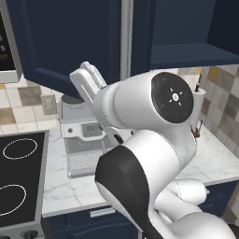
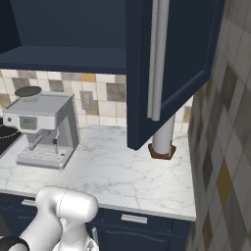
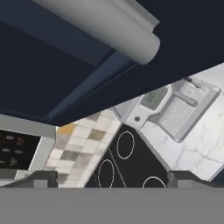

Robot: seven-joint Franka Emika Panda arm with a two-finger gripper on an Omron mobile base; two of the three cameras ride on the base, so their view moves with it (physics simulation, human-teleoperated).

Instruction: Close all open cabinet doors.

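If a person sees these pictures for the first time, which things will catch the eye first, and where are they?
Most striking is the open navy cabinet door, swung out over the marble counter in the right base view, its long silver bar handle facing the camera. In the left base view the white robot arm rises across the middle toward a second open cabinet door at upper left. Behind it, a silver coffee machine stands on the counter beside the black cooktop.

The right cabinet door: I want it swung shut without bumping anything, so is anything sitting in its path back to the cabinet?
Nothing visible blocks it. The open cabinet door hangs above the counter, and the coffee machine stands off to the side.
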